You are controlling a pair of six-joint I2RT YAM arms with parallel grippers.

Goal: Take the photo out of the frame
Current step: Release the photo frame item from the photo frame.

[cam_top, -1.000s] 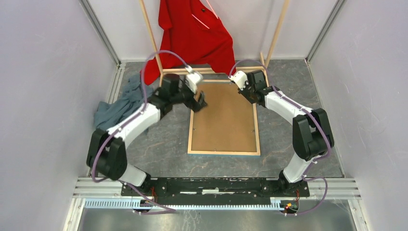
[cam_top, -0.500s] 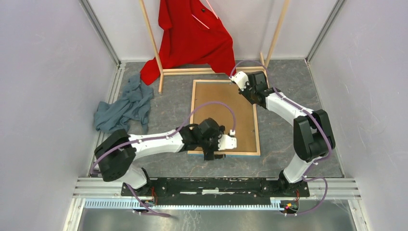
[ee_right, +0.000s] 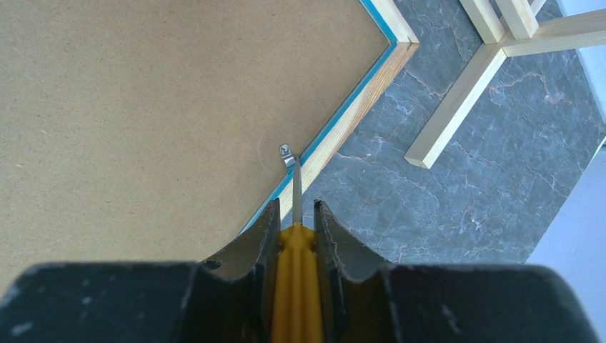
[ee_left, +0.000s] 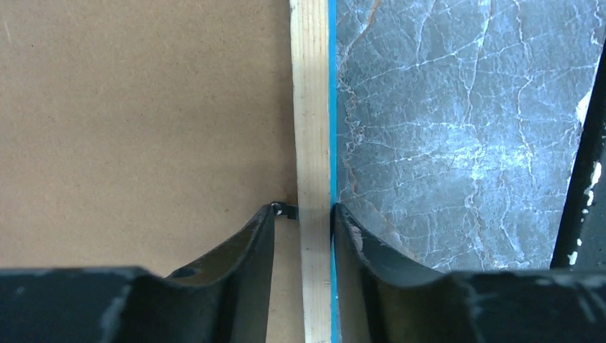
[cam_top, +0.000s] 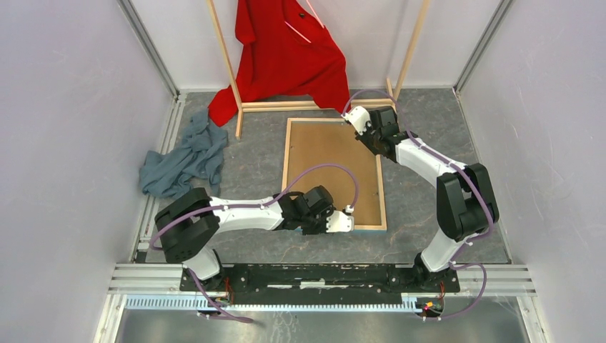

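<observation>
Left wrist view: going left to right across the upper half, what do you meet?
brown backing board → frame, its pale wood rail, then its thin blue edge → grey marbled tabletop → black bar at the far right

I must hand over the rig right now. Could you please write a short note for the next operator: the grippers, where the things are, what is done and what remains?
Left gripper: straddles the near rail of the frame, one jaw on the backing board side, one outside. I cannot tell whether it grips yet.
Right gripper: shut on a yellow-handled screwdriver, blade at a small metal tab near the frame's far right corner.
Things: the frame lies face down on the table, backing board in it. The photo is not in view.
Done: nothing removed yet.
Left: probably turn the tabs aside, lift out the board, take out the photo.
</observation>
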